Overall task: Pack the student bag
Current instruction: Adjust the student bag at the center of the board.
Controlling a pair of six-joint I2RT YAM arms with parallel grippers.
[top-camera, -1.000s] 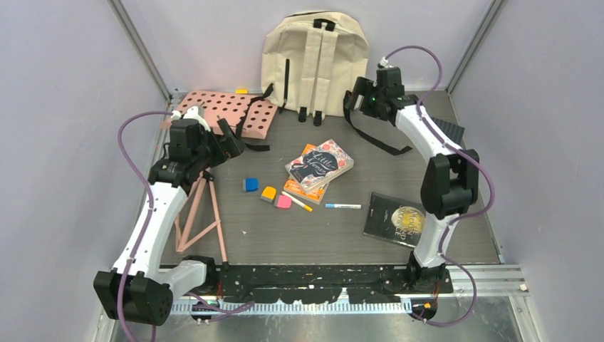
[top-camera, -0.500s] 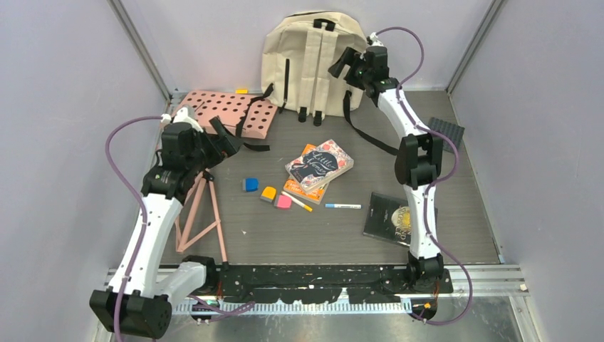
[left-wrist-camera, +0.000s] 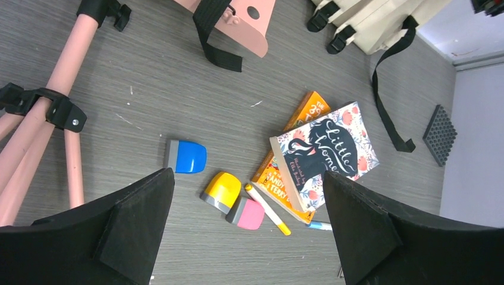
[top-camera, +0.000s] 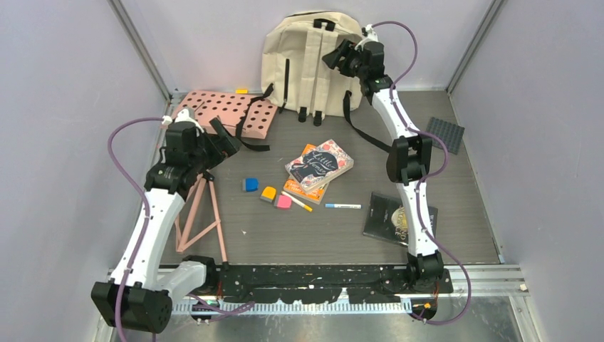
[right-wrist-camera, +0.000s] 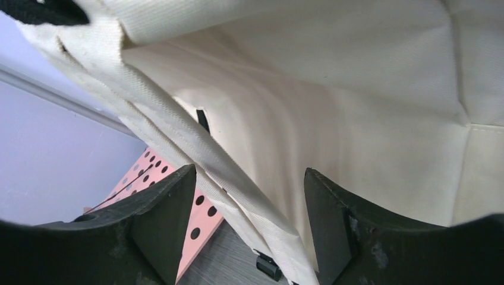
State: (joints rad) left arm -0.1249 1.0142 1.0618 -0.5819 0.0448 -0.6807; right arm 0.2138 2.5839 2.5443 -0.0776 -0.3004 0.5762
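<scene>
Top external view: student bag [top-camera: 303, 68] upright at 12 o'clock, against the back wall. Right gripper [top-camera: 336, 58] at its upper right, fingers apart astride a cream fabric fold [right-wrist-camera: 226, 178], not evidently clamped. Left gripper [left-wrist-camera: 246, 237] at 9 o'clock, fingers wide apart, empty. Step: securing the bag. Next: close squarely on the fold.

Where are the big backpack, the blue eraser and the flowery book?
backpack [top-camera: 274, 50], top view, on its cream fabric left of the straps.
blue eraser [left-wrist-camera: 189, 157], left wrist view, on its blue part.
flowery book [left-wrist-camera: 325, 151], left wrist view, middle of its cover.
</scene>
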